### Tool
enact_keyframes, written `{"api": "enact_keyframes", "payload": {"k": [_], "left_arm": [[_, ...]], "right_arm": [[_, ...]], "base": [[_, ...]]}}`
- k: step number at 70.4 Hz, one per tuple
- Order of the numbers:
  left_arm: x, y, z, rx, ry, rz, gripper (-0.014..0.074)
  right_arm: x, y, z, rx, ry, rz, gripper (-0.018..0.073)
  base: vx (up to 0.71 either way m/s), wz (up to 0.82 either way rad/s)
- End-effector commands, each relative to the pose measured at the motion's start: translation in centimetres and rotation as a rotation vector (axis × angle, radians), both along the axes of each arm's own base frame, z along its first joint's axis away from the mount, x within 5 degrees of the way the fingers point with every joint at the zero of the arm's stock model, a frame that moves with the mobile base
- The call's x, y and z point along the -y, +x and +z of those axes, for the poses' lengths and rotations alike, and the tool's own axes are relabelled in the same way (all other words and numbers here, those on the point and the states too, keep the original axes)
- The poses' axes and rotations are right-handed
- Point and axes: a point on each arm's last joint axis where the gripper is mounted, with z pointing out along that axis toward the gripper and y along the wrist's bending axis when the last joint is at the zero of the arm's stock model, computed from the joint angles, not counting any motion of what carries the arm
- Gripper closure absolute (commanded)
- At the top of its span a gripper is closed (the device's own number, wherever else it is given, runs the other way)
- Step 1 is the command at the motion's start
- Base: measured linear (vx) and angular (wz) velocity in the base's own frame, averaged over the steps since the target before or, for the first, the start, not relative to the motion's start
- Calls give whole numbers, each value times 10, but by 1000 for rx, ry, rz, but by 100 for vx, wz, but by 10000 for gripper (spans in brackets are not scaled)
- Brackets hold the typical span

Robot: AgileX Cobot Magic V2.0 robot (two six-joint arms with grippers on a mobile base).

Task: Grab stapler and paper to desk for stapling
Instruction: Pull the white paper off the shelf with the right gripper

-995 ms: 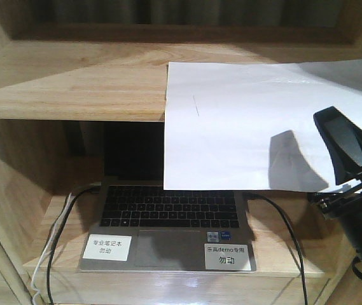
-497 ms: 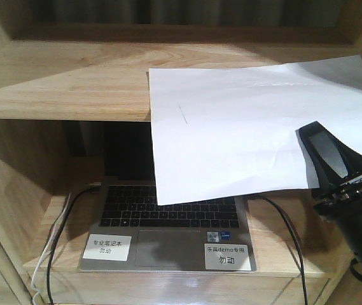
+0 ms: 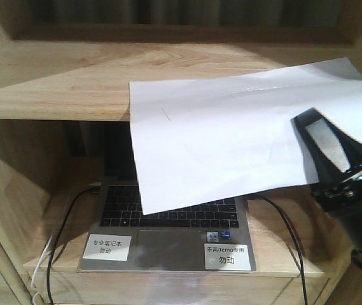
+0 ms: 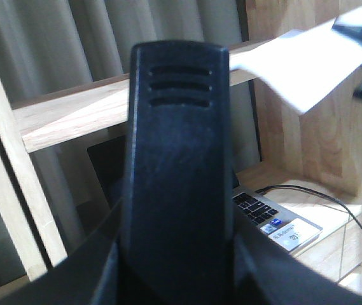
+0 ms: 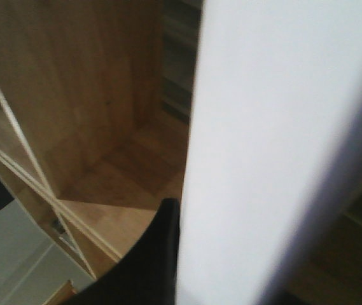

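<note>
Paper [image 3: 231, 140] clamped at right edge in right gripper [image 3: 317, 136], mid-right of frame, tilted over shelf [image 3: 60, 82] lip and laptop [image 3: 168, 219]. Left gripper [image 4: 177, 159]: closed.

Matte black left gripper [image 4: 175, 178] (three slots near its tip).

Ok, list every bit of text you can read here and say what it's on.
"专业笔记本 勿动": left label, on the laptop left of the touchpad.
"乐高demo专用 勿动": right label, right of the touchpad.
Stickers above the right label: too small to read.
Keys: legends too small to read.
Paper: no text, only a faint short mark.
</note>
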Motion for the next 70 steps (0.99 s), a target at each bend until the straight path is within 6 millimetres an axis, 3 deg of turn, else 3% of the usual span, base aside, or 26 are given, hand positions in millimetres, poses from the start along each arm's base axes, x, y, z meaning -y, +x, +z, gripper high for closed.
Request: {"api": "enact_keyframes", "payload": {"k": [1,39,55,70], "left_arm": [[0,0,16,94,-67,0,603],[0,0,16,94,-67,0,603],[0,0,16,94,-67,0,603],[0,0,16,94,-67,0,603]], "right_arm": [[7,-14,29,228,117,6,569],[11,-49,49,417,65,109,569],[20,-61,55,445,71,89,569],[43,-71,62,455,81,18,569]], "base": [[0,0],[0,0],[0,0],[0,0]]}}
